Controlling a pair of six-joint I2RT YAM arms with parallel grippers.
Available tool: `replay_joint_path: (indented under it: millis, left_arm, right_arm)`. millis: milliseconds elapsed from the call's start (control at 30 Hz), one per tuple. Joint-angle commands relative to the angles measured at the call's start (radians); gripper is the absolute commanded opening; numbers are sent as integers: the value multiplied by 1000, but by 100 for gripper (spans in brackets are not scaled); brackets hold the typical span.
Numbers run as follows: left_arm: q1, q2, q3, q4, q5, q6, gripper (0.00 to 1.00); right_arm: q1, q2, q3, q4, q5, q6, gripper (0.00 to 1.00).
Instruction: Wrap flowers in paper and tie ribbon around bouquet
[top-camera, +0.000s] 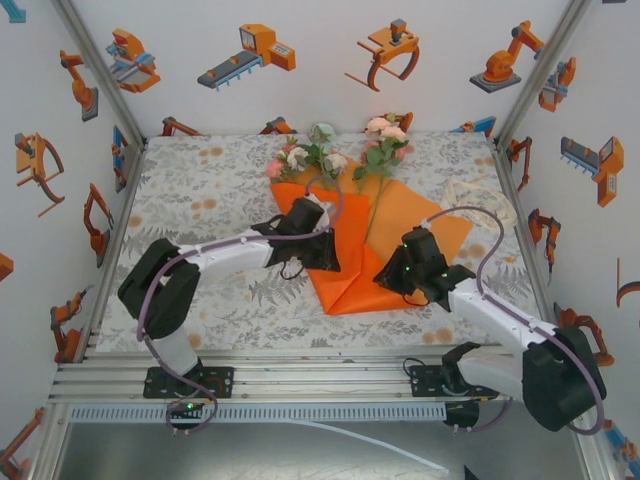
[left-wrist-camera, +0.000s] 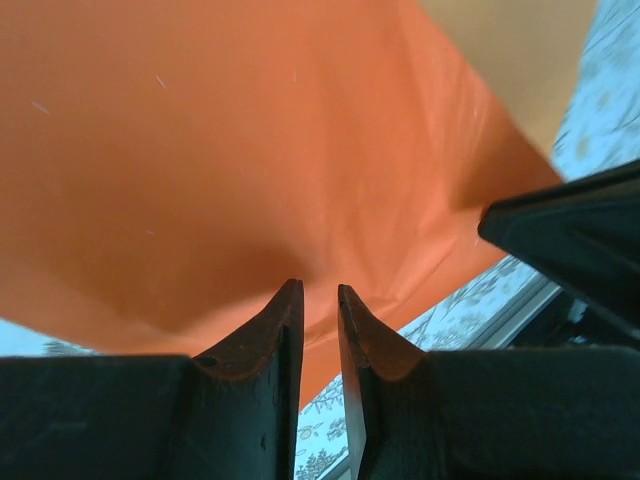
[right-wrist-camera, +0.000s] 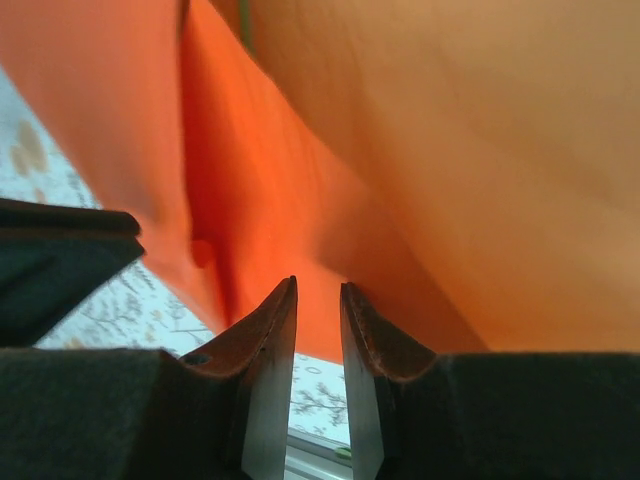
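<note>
1. The left gripper (left-wrist-camera: 320, 292) sits at the centre of the top view, over the left flap of the paper (top-camera: 350, 285). Its fingers stand narrow, with nothing in the thin slit between them. The tips are over the sheet, and I cannot tell whether they touch it. Closing here may catch nothing.
2. The paper lies mid-frame, partly folded, its point toward the bottom. The flowers (top-camera: 325, 155) fan out at upper centre, their stems lying on top of the paper. A tug on one flap could drag the sheet over the tablecloth (top-camera: 220, 200) and skew the blooms.
3. The right gripper (right-wrist-camera: 318, 285) is right of centre, at the lower right flap. Its fingers are also narrow and empty, with orange just beyond the tips. The two grippers work close together (each wrist view has a dark body at its edge, likely the other one), so they could collide.
4. The ribbon (top-camera: 480, 200) lies loose at the upper right, right beside the paper. Letting go to fetch it could let the folds open.
</note>
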Motion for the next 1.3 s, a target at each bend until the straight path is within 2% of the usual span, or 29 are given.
replay_joint_path:
  millis: [0,200,300,400,533,667,833,1000,1267]
  left_arm:
    - [-28,7,4,4,12,2,25]
    - [-68,55,5,60,52,-40,24]
    - [-74,78,-9,77,36,-38,24]
    - [-74,119,-12,74,11,-23,22]
    - [-79,146,-6,100,48,-26,22]
    - [-81,90,-6,90,34,-5,24]
    - [-99,-20,19,44,11,72,32]
    - [-190,-33,66,16,-30,177,31]
    - [-283,118,170,50,0,248,28]
  right_arm:
    - [-3,93,-6,83,-70,-38,26]
    - [-6,269,101,159,-73,-96,26]
    - [-16,280,147,125,-83,-122,28]
    - [-59,203,168,23,-43,-168,34]
    - [-158,47,177,-156,13,-258,46]
    - [-293,-116,164,-280,62,-325,61]
    - [-467,-195,144,-326,80,-376,68]
    - [-580,-145,156,-310,109,-431,72]
    - [-665,84,220,-220,83,-528,74]
